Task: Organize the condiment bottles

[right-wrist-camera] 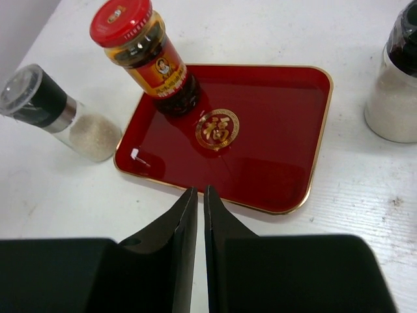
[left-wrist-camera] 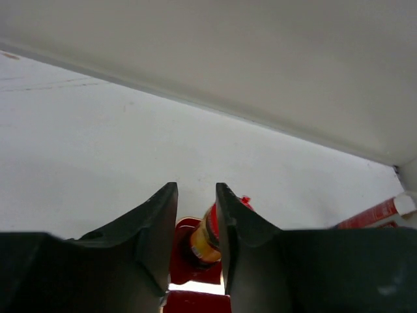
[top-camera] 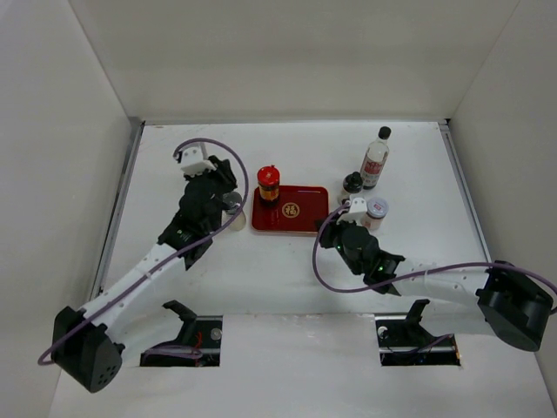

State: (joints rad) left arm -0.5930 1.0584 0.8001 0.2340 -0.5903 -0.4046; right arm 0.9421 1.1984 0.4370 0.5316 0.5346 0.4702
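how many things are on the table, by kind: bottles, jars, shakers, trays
bottles: 2, tall clear black-capped bottle with red-white label, small clear black-capped bottle
jars: 2, red-capped glass jar, pale-lidded labelled jar
shakers: 1, grey-lidded clear shaker
trays: 1, flat red rectangular tray with gold emblem
total: 6

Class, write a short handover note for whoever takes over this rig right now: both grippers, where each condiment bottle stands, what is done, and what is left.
Left gripper: jaws narrowly apart, nothing between them.
Right gripper: shut, empty, facing the red tray.
Red-capped jar: standing in a corner of the tray.
Grey-lidded shaker: on the table just left of the tray, near the left gripper.
Tall clear bottle, small clear bottle, pale-lidded jar: on the table right of the tray.
Done: one jar on the tray.
Left: probably the other four.
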